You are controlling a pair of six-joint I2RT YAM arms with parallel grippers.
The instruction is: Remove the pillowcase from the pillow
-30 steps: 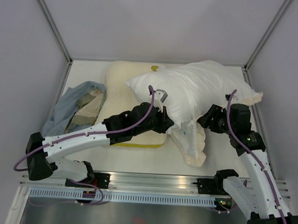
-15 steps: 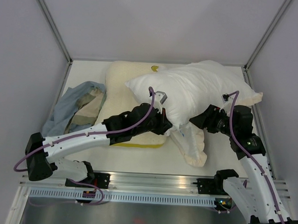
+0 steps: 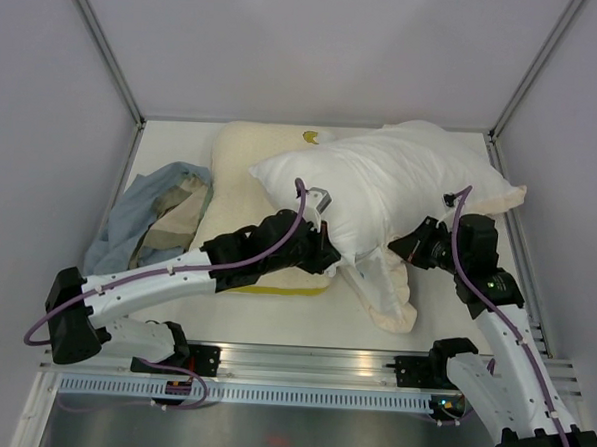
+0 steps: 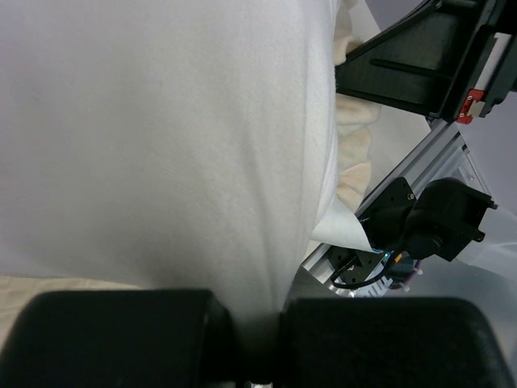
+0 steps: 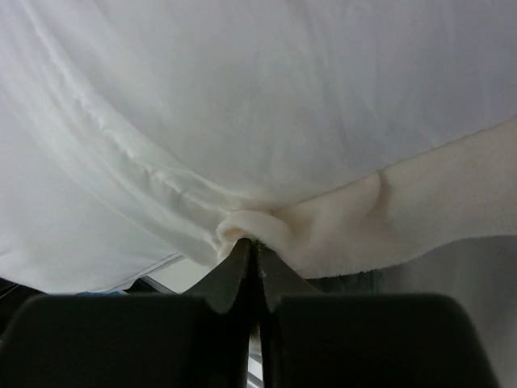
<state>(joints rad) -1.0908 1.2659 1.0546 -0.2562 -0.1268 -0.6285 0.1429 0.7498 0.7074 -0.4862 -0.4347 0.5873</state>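
A flat white counter (image 3: 293,321) carries everything. Across its far right part lies the large, plump, plain white pillow (image 3: 401,179); one end reaches the right edge and the other rests on a flatter cream-yellow textured pillow (image 3: 244,153) with a yellow near edge, which sits toward the middle of the far edge. Near the left edge lies a crumpled pale blue-grey and beige cloth (image 3: 144,215), just beside the cream-yellow pillow. The cream fabric pillowcase (image 3: 390,293) with a ruffled frill hangs out from under the white pillow's near side toward the counter's near edge, right of centre; its cream face and a smooth white face show. It seems also to run under the white pillow toward the right edge, though the overhead view does not make that plain.

The left arm (image 3: 166,277) reaches from the near left corner across the cream-yellow pillow; the left fingers (image 4: 257,343) are pressed together at the white pillow's near side, with its white cloth drawn down between them. The right fingers (image 5: 251,246) are closed tip to tip on a small fold of the pillowcase's cream plush, where it meets the white pillow above.
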